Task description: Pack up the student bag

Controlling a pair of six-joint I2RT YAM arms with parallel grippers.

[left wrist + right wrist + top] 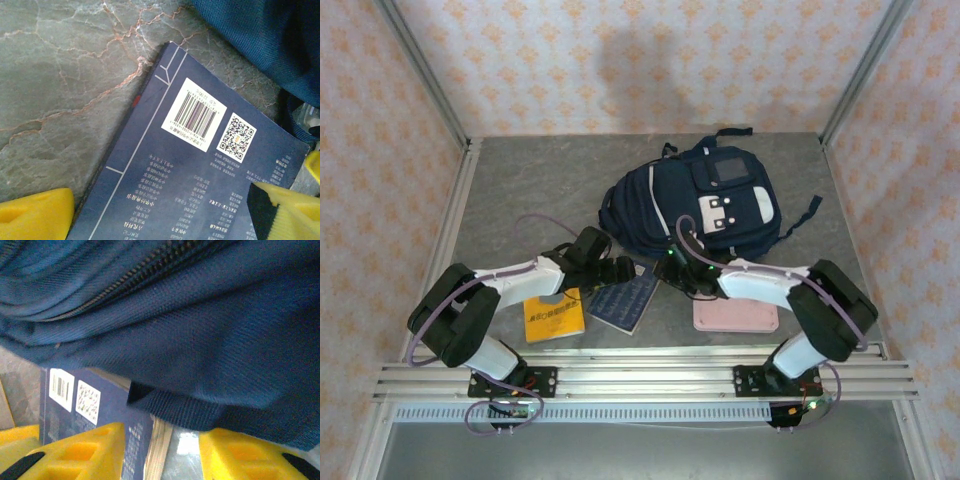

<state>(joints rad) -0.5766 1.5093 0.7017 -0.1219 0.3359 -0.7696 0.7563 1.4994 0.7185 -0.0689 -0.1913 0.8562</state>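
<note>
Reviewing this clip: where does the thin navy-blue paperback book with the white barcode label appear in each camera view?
Top external: the navy-blue book lies flat at centre, just in front of the navy fabric backpack.
Left wrist: the book covers the lower right, barcode side up.
Right wrist: the book is at lower left, below the bag's hem.
Shared landmark: the backpack, beside the book's far corner.
</note>
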